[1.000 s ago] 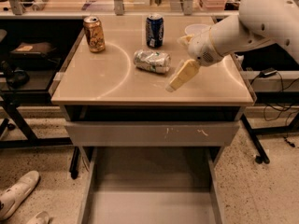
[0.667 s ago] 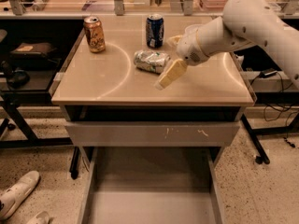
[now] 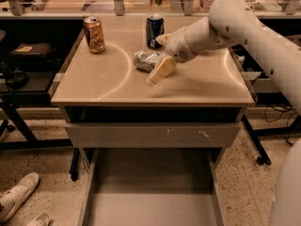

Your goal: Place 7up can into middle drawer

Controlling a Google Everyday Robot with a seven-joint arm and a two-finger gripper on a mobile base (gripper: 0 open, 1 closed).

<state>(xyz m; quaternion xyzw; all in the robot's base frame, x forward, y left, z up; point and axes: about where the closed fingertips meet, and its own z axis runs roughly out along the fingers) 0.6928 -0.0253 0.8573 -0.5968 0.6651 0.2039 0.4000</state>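
Handling: crinkled silvery-white 7up can (image 3: 146,60) looks light, thin-walled and easily crushed; pinch gently across its middle.
Location: can lies sideways on beige tabletop (image 3: 103,84), near upright dark blue can (image 3: 154,30).
Gripper: cream two-finger gripper (image 3: 156,59) spread just beside the can, holding nothing.
Count: three cans; one open grey middle drawer (image 3: 150,206).

gripper (image 3: 158,59) just beside 7up can (image 3: 144,60) on tabletop (image 3: 103,81).

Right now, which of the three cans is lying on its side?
The 7up can, silvery and crinkled, right at the hand, lies flat. The gold-orange can and dark blue can stand upright.
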